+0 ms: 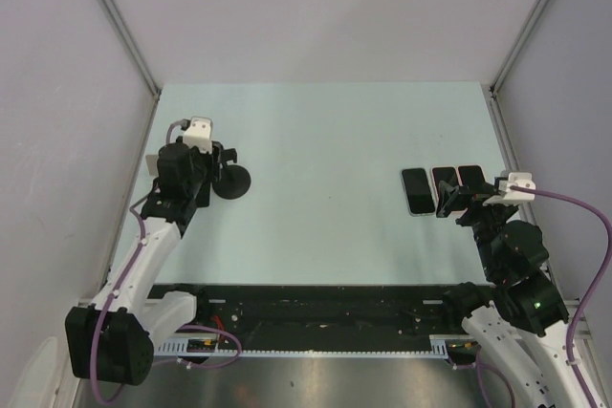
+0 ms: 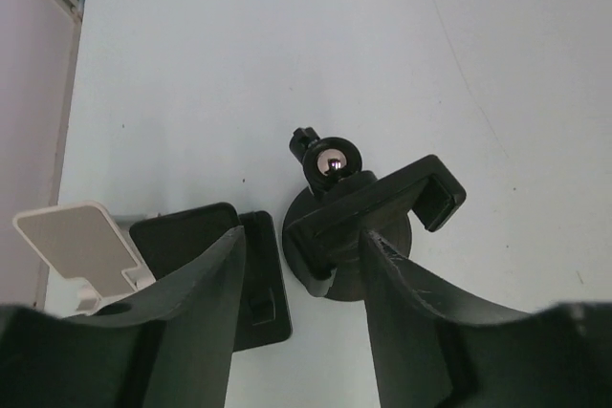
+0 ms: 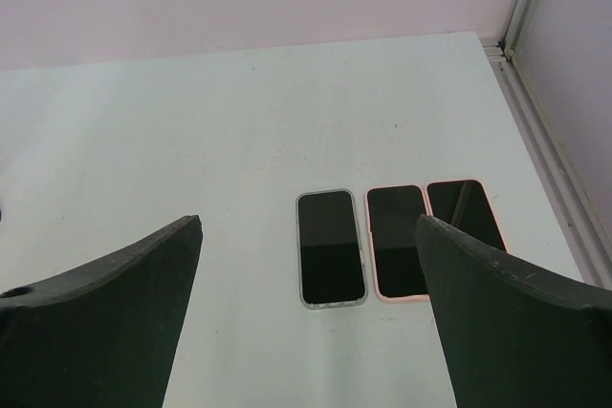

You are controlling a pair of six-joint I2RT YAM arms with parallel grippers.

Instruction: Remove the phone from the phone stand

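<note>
Phone stand (image 2: pixel 337 205) beyond parted left claw (image 2: pixel 306 246), phones (image 3: pixel 331 247) lying flat

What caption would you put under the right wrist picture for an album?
Three phones lie flat side by side on the table, framed by the open right fingers.

no readable text, labels, numbers anywhere
</note>
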